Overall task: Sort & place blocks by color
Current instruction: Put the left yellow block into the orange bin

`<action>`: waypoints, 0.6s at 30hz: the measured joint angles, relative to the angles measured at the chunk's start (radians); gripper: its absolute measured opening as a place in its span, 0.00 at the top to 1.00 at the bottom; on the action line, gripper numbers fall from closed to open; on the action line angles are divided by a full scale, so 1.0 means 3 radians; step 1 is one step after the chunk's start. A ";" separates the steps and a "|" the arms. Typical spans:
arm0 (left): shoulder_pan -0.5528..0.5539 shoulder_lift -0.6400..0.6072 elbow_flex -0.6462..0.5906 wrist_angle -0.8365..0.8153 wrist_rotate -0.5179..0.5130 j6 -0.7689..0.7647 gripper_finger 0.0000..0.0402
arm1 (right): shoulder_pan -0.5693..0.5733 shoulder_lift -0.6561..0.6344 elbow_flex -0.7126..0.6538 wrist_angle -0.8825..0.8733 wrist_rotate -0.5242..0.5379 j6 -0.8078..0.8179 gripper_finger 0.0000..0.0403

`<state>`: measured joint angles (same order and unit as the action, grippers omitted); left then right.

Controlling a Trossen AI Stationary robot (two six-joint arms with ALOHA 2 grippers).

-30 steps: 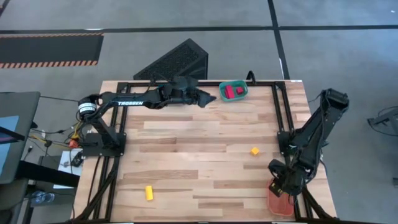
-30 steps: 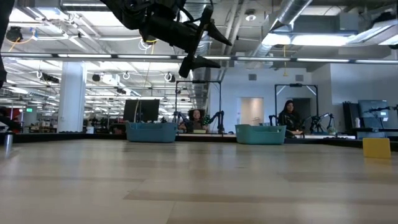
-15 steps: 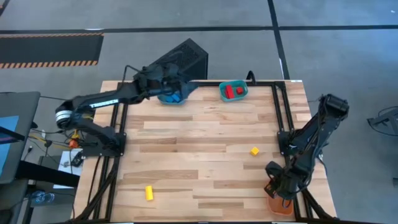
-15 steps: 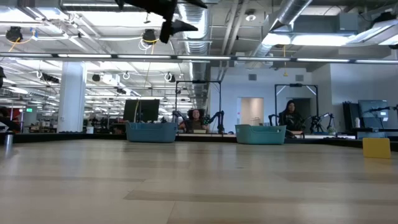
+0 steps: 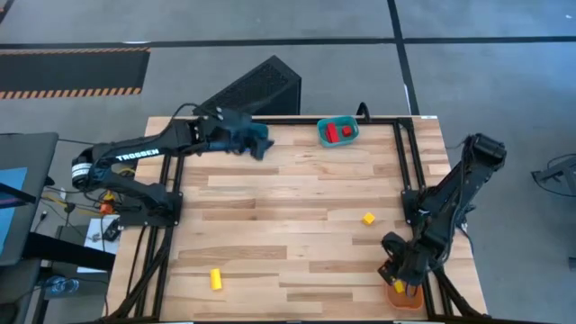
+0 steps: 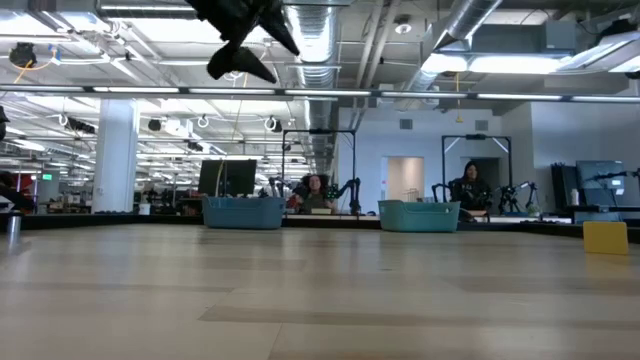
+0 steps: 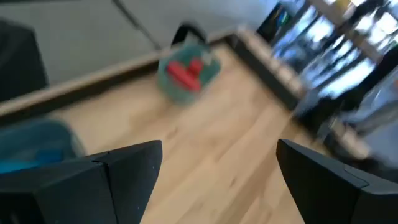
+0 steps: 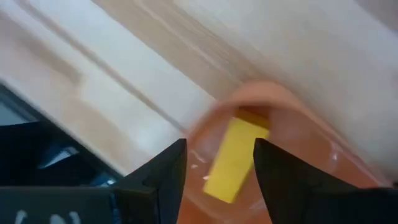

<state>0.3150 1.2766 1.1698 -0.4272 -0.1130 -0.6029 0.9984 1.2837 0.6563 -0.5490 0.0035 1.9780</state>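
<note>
The right gripper [image 5: 397, 276] hangs low over the orange bin [image 5: 405, 299] at the table's [image 5: 288, 207] near right corner, its fingers apart with nothing between them. In the right wrist view a yellow bar-shaped block [image 8: 235, 160] lies inside the orange bin [image 8: 298, 155], just beyond the parted fingertips [image 8: 176, 163] and, as far as the blurred picture lets one judge, not touching them. The left gripper [image 5: 261, 144] is raised above the far edge of the table towards its left end, fingers spread wide and empty; the low view shows it [image 6: 240, 45] high above the surface. The blue bin [image 7: 34, 146] shows just beside the left fingers in the left wrist view, while in the high view the left arm covers most of it. The teal bin [image 5: 337, 132] stands on the far edge, right of the middle, and holds red blocks [image 5: 338, 132]; the left wrist view shows them [image 7: 185, 71] lying together inside it. A small yellow cube [image 5: 368, 218] sits on the bare wood in the right half, well apart from both grippers, and a yellow bar [image 5: 215, 280] lies near the near edge towards the left corner. In the low view one yellow block [image 6: 605, 237] stands at the far right of the table, with people in the room behind.
</note>
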 joint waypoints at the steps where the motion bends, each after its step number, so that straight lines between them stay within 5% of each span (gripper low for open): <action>1: -0.0056 0.0000 -0.0001 -0.0122 -0.0032 0.0007 0.24 | -0.0062 -0.0076 0.0000 -0.0012 0.0005 -0.0088 0.49; 9: -0.0760 -0.0032 -0.0421 -0.0702 -0.0756 0.0244 0.24 | -0.0741 -0.0700 0.0003 0.0008 -0.0220 -0.0717 0.56; 18: -0.1508 -0.0064 -0.0814 -0.1188 -0.0774 -0.0345 0.24 | -0.1096 -0.0821 0.0003 0.0274 -0.0234 -0.0737 0.69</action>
<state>-0.1374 1.2573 0.9256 -0.7837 -0.3450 -0.7064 0.6697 1.0374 0.6571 -0.4668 -0.0666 1.7570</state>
